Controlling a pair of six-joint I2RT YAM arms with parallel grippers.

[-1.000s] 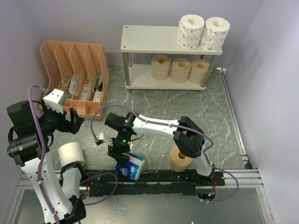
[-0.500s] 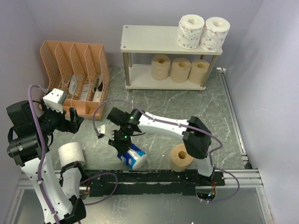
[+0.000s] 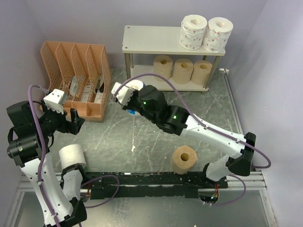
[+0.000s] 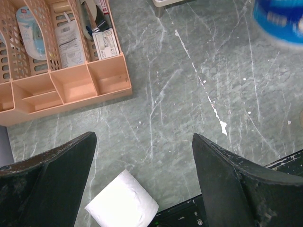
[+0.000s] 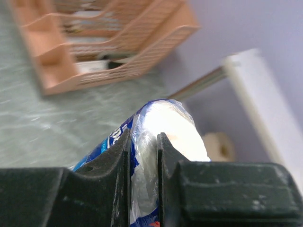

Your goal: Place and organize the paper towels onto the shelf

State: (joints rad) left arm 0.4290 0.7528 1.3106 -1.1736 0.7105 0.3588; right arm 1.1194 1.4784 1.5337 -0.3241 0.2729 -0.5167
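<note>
Blue and white plastic covers the wrapped roll (image 5: 165,120), which the right gripper (image 5: 143,142) pinches tightly between its fingers, lifted above the table's middle, towards the far edge and near the shelf (image 3: 151,40). We see the left gripper (image 4: 144,137) spread wide and empty by the left edge, above a white roll (image 4: 122,204) near the near-left corner.

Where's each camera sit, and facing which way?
Top external: above, behind the bases, looking down on table, shelf, left arm, right arm.
Left wrist: on the open left gripper, looking down at the orange organizer and white roll; both fingers show.
Right wrist: on the right gripper, facing organizer and shelf; fingers clamp the blue-wrapped roll.
Shared: all three show that roll and organizer.
</note>
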